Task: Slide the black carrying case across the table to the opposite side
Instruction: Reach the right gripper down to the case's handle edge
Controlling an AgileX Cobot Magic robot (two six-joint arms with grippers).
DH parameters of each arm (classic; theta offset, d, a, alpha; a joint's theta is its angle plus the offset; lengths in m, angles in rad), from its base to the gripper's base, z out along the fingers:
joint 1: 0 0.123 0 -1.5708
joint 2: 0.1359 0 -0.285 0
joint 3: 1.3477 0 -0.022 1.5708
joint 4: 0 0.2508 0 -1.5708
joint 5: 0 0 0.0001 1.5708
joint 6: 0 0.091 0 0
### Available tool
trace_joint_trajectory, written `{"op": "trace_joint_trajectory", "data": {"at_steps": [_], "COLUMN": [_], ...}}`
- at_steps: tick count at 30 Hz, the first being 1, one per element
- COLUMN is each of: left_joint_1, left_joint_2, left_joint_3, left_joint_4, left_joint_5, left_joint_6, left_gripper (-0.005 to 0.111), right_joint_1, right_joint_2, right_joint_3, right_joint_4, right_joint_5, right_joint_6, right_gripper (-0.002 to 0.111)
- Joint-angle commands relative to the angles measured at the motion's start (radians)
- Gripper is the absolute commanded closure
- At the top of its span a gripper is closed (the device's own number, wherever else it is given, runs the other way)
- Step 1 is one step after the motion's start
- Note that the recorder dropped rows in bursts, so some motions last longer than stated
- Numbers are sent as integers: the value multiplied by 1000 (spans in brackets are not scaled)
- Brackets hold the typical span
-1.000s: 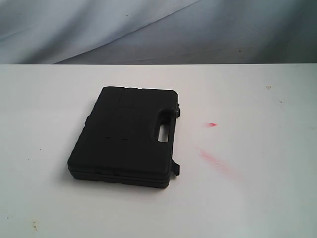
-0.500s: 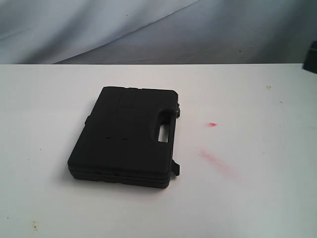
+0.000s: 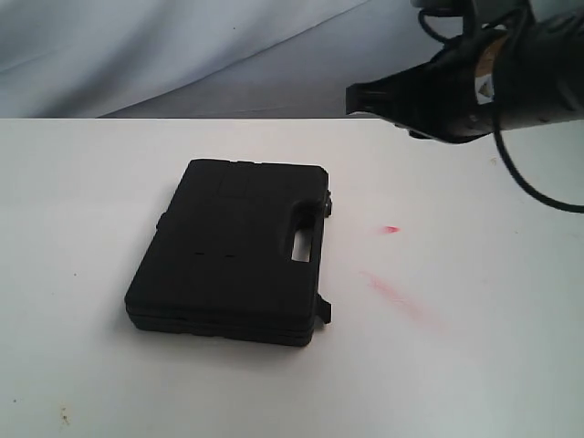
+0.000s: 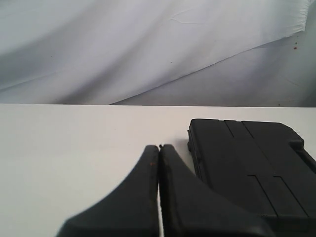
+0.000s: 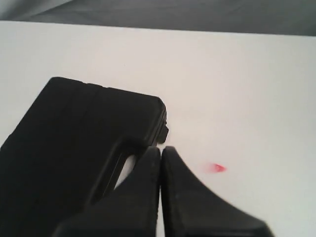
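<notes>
The black carrying case lies flat and closed on the white table, left of the middle, with its handle slot facing right. My right gripper comes in from the upper right, high above the table and past the case's far right corner; it is shut and holds nothing. In the right wrist view its joined tips hang over the handle side of the case. My left gripper is shut and empty, raised well away from the case. The exterior view does not show it.
Red smears mark the table to the right of the case; one of these red smears shows in the right wrist view. A grey cloth backdrop hangs behind the far edge. Small specks dot the near left corner.
My right arm has come into the exterior view from the upper right and now reaches over the far right part of the table. The case has not moved.
</notes>
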Motion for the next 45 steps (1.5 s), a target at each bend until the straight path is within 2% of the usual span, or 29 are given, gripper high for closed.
{"op": "trace_joint_trajectory", "data": {"at_steps": [1,5,12,27,45], "left_joint_1": [1,1,1,1,1], "left_joint_2": [-4,-4,-4,-4,-4], "left_joint_3": [5,5,5,5,5], "left_joint_4": [-7,-7,-7,-7,-7], "left_joint_5": [-3,-3,-3,-3,-3], "left_joint_6": [1,1,1,1,1], "left_gripper": [107,107,107,107,107], "right_joint_1": [19,34,34,34,45], "right_joint_2": [112,245,380,583,699], "right_joint_3": [-74,-162,-243,-486,-575], "right_joint_4": [71,159,280,257,259], "right_joint_5": [71,141,150,352,368], "right_joint_6": [-24,-21,-20,-42,-29], "right_gripper": [108,108,108,108,108]}}
